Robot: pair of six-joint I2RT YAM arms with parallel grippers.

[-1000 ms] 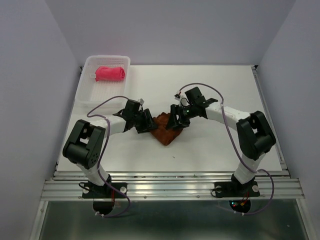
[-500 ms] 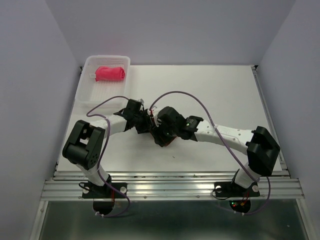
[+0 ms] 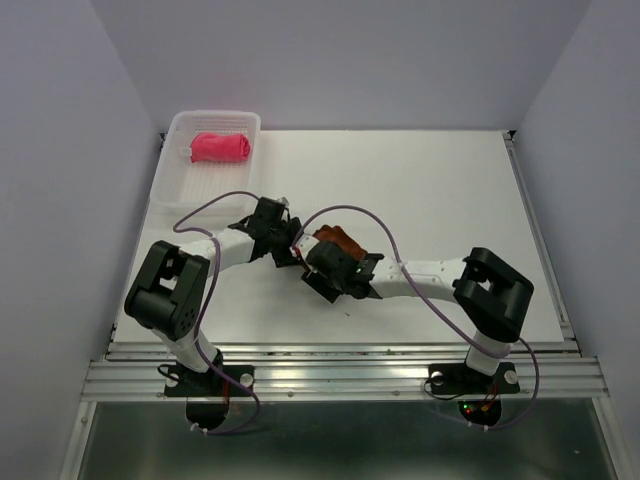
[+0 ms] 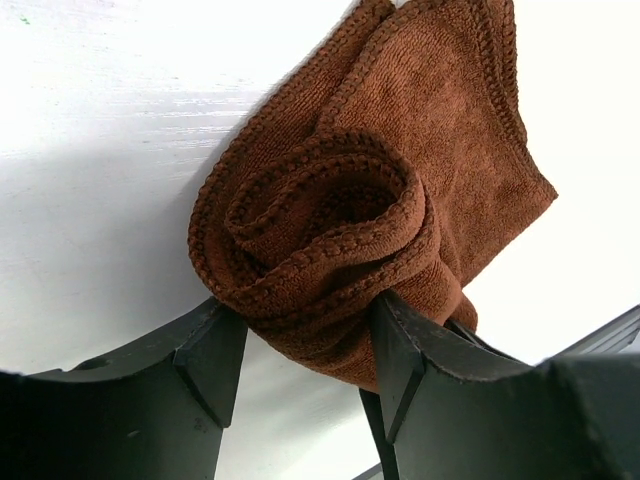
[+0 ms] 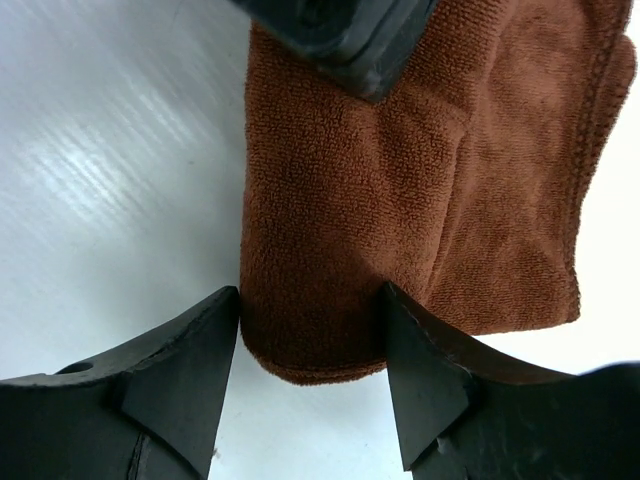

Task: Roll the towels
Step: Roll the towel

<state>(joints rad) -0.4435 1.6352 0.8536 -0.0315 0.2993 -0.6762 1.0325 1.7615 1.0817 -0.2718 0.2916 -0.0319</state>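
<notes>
The left hand (image 4: pixel 305 335) stands partly open and clamps the rolled end of the brown towel (image 4: pixel 420 150), 1 black finger pressed on each side of the coil; the right hand (image 5: pixel 312 335), equally wide, grips the towel's folded edge between its 2 fingers; the cloth is soft looped terry with stitched hems, spiralled at 1 end and flat at the other, lying on the glossy white table (image 3: pixel 430 190) between the arms; the pink towel (image 3: pixel 220 147) sits rolled in the translucent basket (image 3: pixel 178 190) at the far left.
</notes>
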